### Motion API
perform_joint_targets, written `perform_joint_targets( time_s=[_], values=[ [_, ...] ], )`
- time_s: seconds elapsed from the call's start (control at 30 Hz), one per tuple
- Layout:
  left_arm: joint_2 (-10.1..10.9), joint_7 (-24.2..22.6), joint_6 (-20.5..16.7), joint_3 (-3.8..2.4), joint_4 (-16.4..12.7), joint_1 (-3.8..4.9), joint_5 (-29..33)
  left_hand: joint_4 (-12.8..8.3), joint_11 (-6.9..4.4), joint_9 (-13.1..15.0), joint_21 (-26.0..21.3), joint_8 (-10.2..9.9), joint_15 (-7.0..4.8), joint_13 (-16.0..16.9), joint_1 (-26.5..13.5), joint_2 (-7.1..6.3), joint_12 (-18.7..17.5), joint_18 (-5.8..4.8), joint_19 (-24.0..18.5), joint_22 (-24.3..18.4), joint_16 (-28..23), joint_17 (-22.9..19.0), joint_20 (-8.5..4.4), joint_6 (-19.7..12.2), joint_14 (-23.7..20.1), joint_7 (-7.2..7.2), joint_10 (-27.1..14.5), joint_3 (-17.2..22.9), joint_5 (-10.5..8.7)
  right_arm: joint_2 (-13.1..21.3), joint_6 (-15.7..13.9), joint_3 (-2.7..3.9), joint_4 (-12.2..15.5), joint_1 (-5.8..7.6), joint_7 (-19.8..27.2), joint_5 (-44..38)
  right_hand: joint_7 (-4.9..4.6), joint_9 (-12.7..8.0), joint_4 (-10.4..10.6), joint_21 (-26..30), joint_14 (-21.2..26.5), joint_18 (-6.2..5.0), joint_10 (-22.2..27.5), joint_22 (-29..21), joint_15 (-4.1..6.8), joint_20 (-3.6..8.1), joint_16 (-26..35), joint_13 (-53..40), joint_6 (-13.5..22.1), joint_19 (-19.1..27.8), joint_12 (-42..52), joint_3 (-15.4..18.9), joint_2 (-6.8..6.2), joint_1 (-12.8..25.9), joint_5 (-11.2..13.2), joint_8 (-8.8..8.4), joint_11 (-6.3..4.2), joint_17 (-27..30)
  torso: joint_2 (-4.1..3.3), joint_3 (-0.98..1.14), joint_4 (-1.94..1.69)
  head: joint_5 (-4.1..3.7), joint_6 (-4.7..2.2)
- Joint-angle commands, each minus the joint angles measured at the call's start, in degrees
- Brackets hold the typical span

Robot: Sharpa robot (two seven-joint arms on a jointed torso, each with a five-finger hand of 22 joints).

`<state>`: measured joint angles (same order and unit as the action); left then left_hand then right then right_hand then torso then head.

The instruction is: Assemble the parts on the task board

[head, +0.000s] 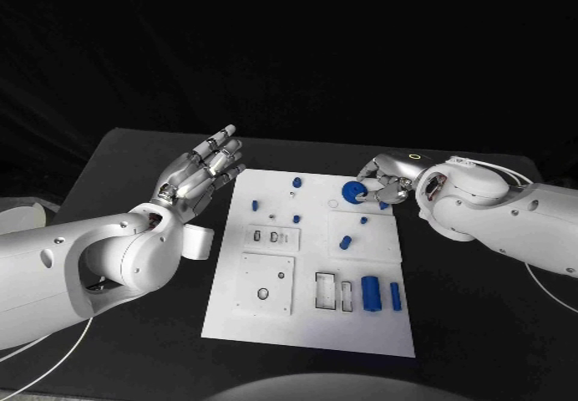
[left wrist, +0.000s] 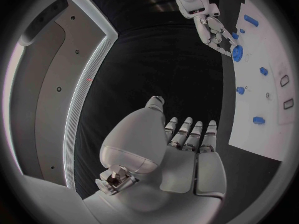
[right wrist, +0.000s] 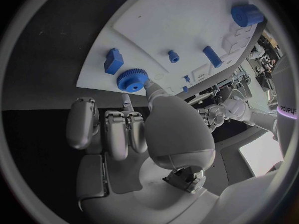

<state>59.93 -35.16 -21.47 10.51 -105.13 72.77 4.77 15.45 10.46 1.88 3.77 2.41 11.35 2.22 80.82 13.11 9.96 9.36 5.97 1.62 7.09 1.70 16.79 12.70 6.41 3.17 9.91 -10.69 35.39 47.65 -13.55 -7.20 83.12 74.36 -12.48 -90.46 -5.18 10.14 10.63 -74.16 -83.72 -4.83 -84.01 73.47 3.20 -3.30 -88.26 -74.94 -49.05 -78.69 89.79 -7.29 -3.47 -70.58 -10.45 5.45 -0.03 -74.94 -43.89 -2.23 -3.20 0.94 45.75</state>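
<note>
Left hand [head: 202,171]: nearest, raised beside task board [head: 307,330], fingers spread, holding nothing | right hand [head: 392,180]: pinching blue gear [head: 354,191] at board's far edge

Black table [head: 133,167] under it all. Small white block [head: 199,243] on the left arm, at its wrist. White cable [head: 548,288] trails over table's right part.

Task board [head: 311,326] at the table's [head: 120,159] centre. Right hand [head: 387,180] at the board's far right corner, holding the gear [head: 354,191] there. Left hand [head: 202,171] off the board's far left edge, above the table. Two parts [head: 382,294] side by side near the board's right edge.
</note>
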Motion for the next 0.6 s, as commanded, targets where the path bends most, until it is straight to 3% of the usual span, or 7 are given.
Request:
perform_joint_targets(
  time_s=[0.03,0.37,0.6],
  values=[
    [-0.2,-0.3,1.6,-0.02,0.0,0.04,-0.2,0.0,0.41,0.0,0.4,0.2,0.34,0.1,0.4,-0.01,0.2,0.16,0.2,0.1,0.3,0.1,-0.02,-0.2,0.0,0.38,-0.2,0.4,0.34,-0.3,1.2,0.01,-0.4,-0.18,-0.5,-0.9,-0.39,-0.1,-0.7,0.4,-5.3,0.08,-6.0,-0.1,-0.16,0.00,0.4,-15.1,-0.3,0.7,0.2,-0.1,0.29,-0.9,-1.6,-0.22,0.45,-12.5,0.02,0.04,-0.02,-0.05,0.07],
    [-0.3,0.0,1.9,-0.01,0.2,0.04,-0.2,0.0,0.47,0.0,0.4,0.2,0.41,0.1,0.4,-0.01,0.2,0.10,0.3,0.1,0.3,0.1,-0.01,-0.2,0.0,0.41,-0.2,0.5,0.36,-2.0,0.8,0.01,-2.6,-0.97,0.4,-0.9,-0.26,0.8,-2.2,1.4,-4.9,-0.21,-6.0,-0.4,-0.12,-0.03,1.3,-15.1,-3.5,1.7,0.2,-1.6,0.88,-2.4,-8.6,1.02,0.33,-11.5,0.04,0.05,-0.01,-0.03,-0.01],
    [-0.4,0.1,2.1,-0.01,0.4,0.03,-0.2,0.0,0.53,0.0,0.4,0.2,0.46,0.1,0.5,-0.02,0.2,0.05,0.3,0.1,0.4,0.1,-0.01,-0.2,0.1,0.44,-0.2,0.5,0.37,-2.8,-1.0,0.01,-3.0,-1.28,1.2,-1.1,0.56,2.6,-2.5,1.6,-4.9,-0.26,-6.0,-0.1,0.30,0.26,1.4,-15.1,-7.5,1.9,0.2,-2.2,0.88,-2.2,-9.4,3.17,-0.28,-11.5,0.03,0.03,-0.02,-0.06,0.05]
  ],
)
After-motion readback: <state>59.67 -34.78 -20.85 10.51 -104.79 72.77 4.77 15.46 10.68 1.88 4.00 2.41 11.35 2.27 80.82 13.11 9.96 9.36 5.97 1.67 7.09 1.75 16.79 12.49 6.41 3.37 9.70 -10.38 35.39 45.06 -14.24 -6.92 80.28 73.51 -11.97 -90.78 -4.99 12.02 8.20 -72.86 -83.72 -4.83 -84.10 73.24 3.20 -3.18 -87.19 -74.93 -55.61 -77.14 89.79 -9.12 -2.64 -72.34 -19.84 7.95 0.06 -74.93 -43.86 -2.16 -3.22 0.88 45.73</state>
